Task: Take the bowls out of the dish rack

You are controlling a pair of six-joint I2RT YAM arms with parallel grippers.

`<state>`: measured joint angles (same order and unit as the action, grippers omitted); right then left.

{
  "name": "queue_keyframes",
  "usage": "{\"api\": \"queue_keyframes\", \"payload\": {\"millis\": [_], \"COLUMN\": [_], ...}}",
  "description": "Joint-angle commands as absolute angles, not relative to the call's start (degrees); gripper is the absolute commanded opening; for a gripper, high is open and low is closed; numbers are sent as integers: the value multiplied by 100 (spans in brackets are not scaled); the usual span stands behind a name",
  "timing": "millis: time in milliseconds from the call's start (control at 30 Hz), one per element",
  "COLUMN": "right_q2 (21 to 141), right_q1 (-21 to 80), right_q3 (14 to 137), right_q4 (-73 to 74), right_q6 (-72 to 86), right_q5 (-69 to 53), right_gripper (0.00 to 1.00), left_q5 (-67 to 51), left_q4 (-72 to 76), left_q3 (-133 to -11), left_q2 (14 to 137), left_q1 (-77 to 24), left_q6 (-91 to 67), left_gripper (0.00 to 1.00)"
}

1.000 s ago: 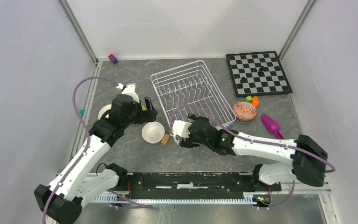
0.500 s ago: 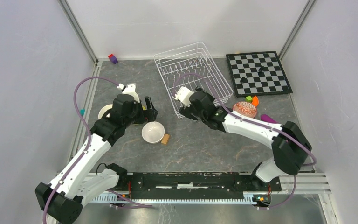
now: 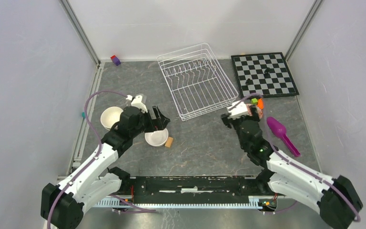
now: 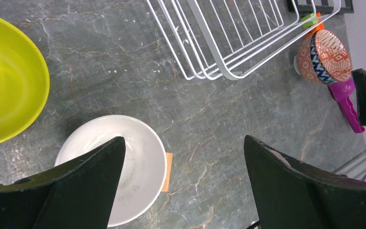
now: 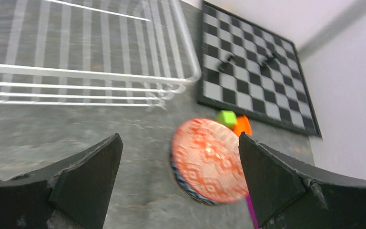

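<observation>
- Fingers of the left gripper (image 4: pixel 183 139) stand wide apart, two black wedge-shaped pads with nothing between them. I read them as hanging over a plain white glossy round bowl (image 4: pixel 140 162), and I cannot tell whether they touch it.
- Fingers of the right gripper (image 5: pixel 178 140) are spread just as wide and grip nothing. Between them, down on the table, I see a round bowl with an orange-red pattern (image 5: pixel 207 162) and a blue-and-white side, blurred in the wrist view.
- At the far middle of the grey marbled table (image 3: pixel 205 148) sits the white wire dish rack (image 3: pixel 198 81). It is rectangular, has upright prongs, and lies skewed to the table's edges.
- Left of the rack I make out a smooth lime-yellow bowl (image 4: pixel 5 81) and a second plain white bowl (image 3: pixel 110 117). A small tan block (image 3: pixel 169 141) lies just beside the first white bowl, on its right.
- Right of the rack, a flat black-and-white chessboard (image 3: pixel 264 74) lies in the far corner. A glossy purple plastic scoop (image 3: pixel 281 133) lies just beside the patterned bowl.
</observation>
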<state>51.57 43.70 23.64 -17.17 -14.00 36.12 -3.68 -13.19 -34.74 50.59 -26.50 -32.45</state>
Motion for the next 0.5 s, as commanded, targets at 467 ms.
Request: {"api": "queue_keyframes", "payload": {"millis": [467], "right_q2": [4903], "right_q1": [612], "right_q3": [1372], "right_q4": [-2676], "right_q6": [491], "right_q5": [1520], "right_gripper": [98], "left_q5": [2353], "left_q4": [1736], "left_q3": [-2144], "left_q2": [4568], "left_q1": [-2928], "left_q6": [-1874], "left_gripper": [100]}}
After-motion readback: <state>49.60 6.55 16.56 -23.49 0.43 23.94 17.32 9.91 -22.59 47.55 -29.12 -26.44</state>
